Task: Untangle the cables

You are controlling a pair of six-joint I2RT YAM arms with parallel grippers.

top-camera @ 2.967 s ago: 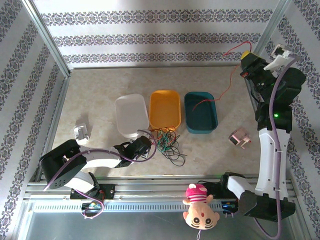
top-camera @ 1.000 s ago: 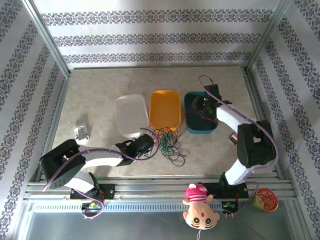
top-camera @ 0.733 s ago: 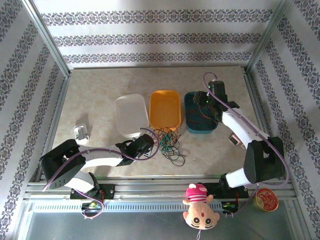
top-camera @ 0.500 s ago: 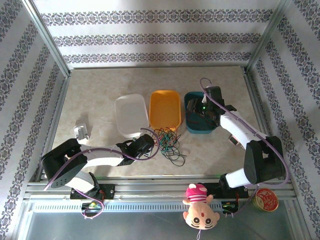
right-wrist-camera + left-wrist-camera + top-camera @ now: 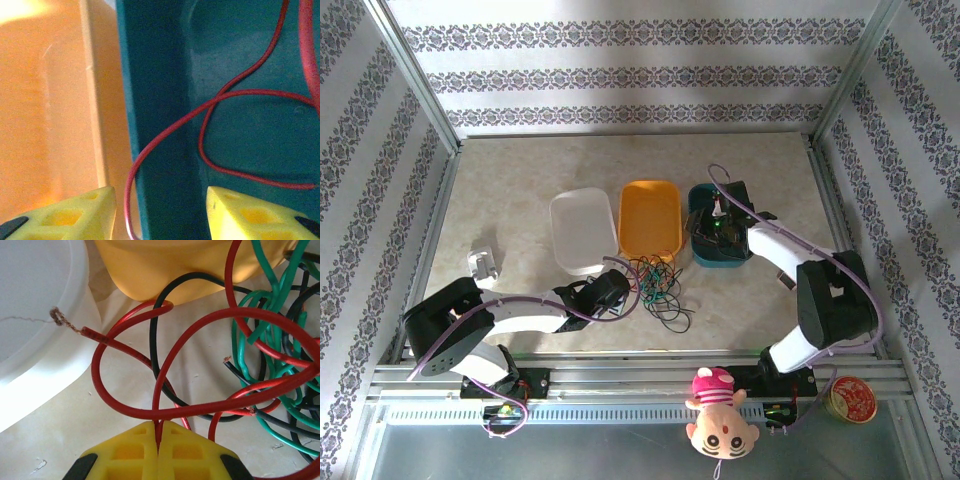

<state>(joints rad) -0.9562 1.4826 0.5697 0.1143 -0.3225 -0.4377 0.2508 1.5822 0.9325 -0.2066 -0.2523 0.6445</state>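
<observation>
Left wrist view: my left gripper (image 5: 159,452) has its 2 yellow fingers (image 5: 125,457) pressed flat together with 1 strand of red wire (image 5: 156,412) pinched in the seam. I read that as an anchor hold, pinning 1 loop so the rest can be drawn away from it. The strand rises straight off the fingertips and opens into a broad loop ahead of them. The knot of cables (image 5: 272,365), red, green and black crossed over one another, lies on the table ahead and to the right of the fingers, with the white tray (image 5: 35,340) ahead to their left and the orange tray (image 5: 170,265) directly beyond. In the right wrist view my right gripper (image 5: 160,220) stands with its fingers (image 5: 250,217) well apart, closed on nothing. A separate red cable (image 5: 215,100) curls on the floor of the teal tray (image 5: 155,75) ahead of them, climbs the tray wall and drops between the 2 fingers, nearer the left one. I judge that cable sits there as the sorted 1, its tail hanging out over the wall. Whether it brushes the left pad I cannot tell.
</observation>
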